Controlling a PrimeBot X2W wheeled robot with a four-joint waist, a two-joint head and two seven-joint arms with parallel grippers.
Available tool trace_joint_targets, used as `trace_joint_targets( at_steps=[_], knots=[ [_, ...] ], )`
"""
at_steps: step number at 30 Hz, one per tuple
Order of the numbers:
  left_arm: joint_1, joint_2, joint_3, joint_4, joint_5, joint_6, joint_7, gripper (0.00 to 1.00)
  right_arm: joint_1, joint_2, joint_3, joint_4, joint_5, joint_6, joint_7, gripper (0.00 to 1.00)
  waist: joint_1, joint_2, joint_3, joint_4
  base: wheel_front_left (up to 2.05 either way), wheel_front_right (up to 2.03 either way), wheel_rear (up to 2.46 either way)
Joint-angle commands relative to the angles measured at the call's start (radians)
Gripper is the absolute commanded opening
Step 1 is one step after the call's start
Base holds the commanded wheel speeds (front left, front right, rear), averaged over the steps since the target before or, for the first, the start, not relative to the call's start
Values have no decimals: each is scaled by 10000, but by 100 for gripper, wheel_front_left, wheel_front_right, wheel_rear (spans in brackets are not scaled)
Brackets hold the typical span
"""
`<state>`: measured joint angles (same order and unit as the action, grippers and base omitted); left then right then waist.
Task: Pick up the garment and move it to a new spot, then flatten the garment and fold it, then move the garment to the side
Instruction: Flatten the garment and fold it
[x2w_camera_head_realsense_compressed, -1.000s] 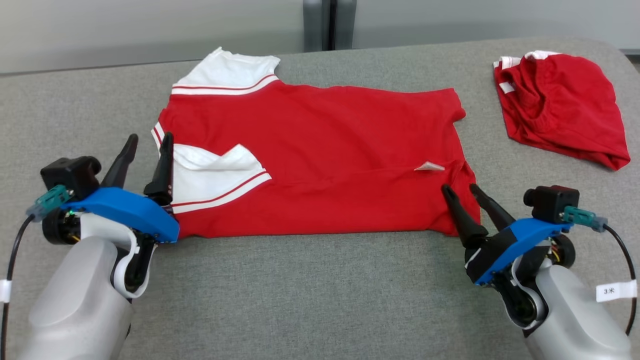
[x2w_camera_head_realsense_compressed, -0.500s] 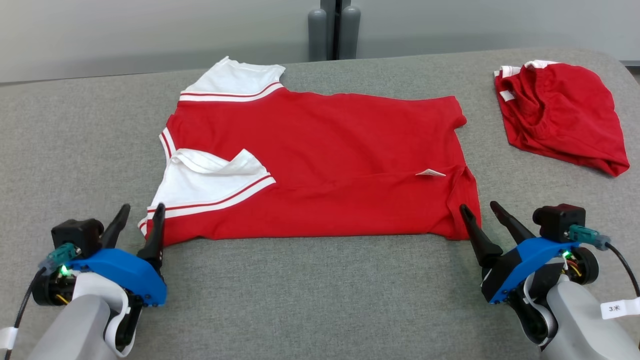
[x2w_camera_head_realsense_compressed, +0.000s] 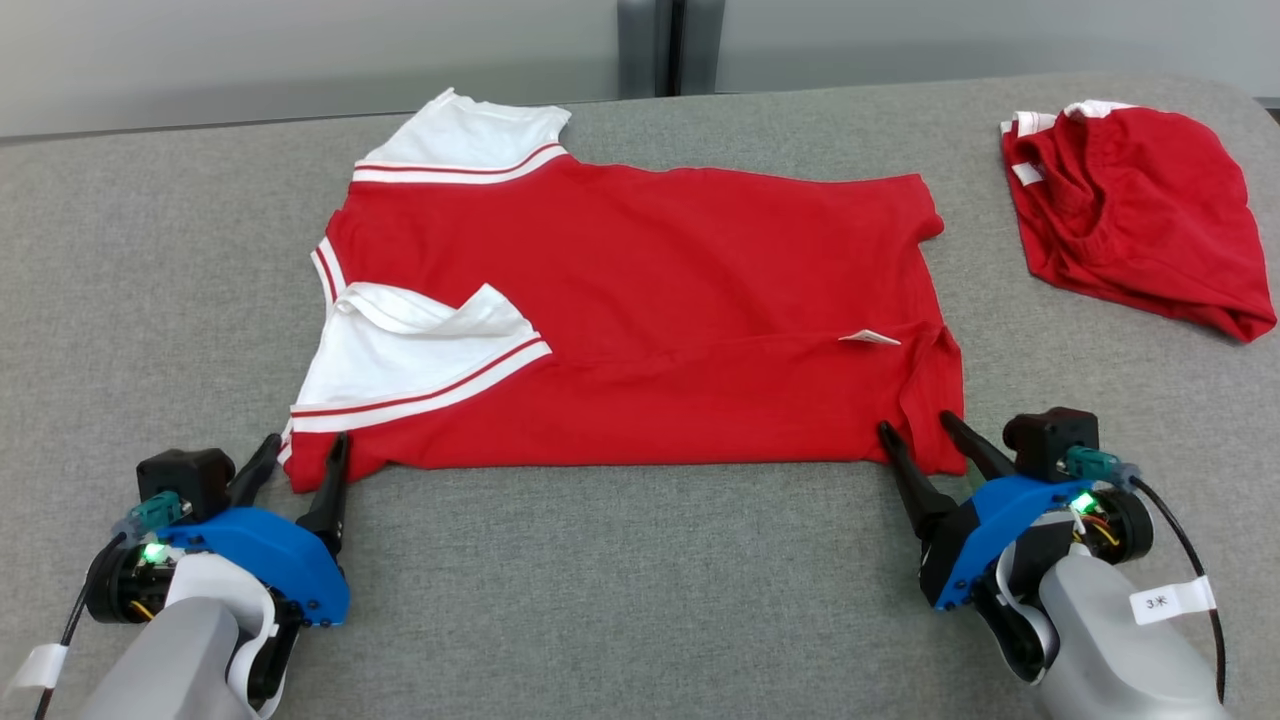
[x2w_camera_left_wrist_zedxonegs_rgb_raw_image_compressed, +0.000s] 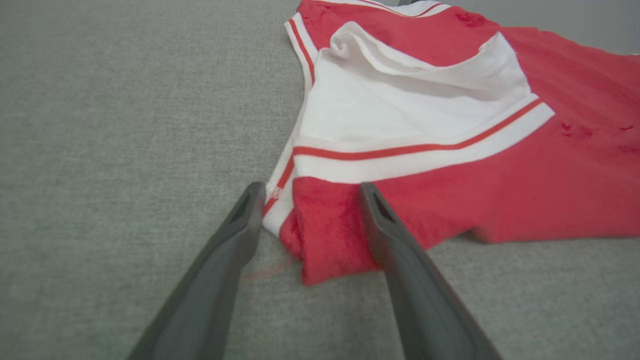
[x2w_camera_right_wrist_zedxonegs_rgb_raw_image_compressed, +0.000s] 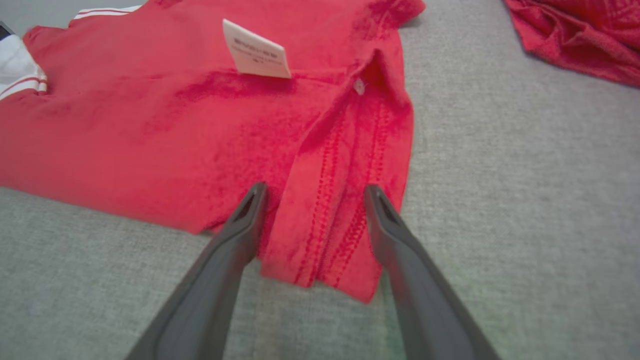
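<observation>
Fingers of my left gripper (x2w_camera_head_realsense_compressed: 307, 445) stand spread wide with nothing between them but air, straddling the near sleeve-side corner of the garment (x2w_camera_head_realsense_compressed: 640, 300). My right gripper (x2w_camera_head_realsense_compressed: 913, 425) is just as wide and empty, straddling the near hem corner. I judge both wait there so that closing would pinch those 2 corners for the next fold. The garment lies flat mid-table on the grey cloth surface (x2w_camera_head_realsense_compressed: 620, 600), its near strip apparently folded over, with 1 white sleeve (x2w_camera_head_realsense_compressed: 410, 340) on top. Beyond, at the far right, a second red garment (x2w_camera_head_realsense_compressed: 1130, 220) lies crumpled, well apart.
</observation>
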<state>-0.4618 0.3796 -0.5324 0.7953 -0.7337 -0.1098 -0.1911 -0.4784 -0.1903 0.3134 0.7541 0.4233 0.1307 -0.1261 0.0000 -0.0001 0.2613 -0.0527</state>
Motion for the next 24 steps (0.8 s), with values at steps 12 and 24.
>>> trace_joint_targets(
  at_steps=[12,24],
  knots=[
    [-653,-406,-371,939,-231,-177,36,0,-620,386,-98,1676,-517,2,-615,0,0,1,-119,206,0,0,0],
    [889,-382,-66,101,-788,-143,-624,0,509,233,117,1351,261,2,-1213,0,0,1,-1395,536,0,0,0]
  ],
)
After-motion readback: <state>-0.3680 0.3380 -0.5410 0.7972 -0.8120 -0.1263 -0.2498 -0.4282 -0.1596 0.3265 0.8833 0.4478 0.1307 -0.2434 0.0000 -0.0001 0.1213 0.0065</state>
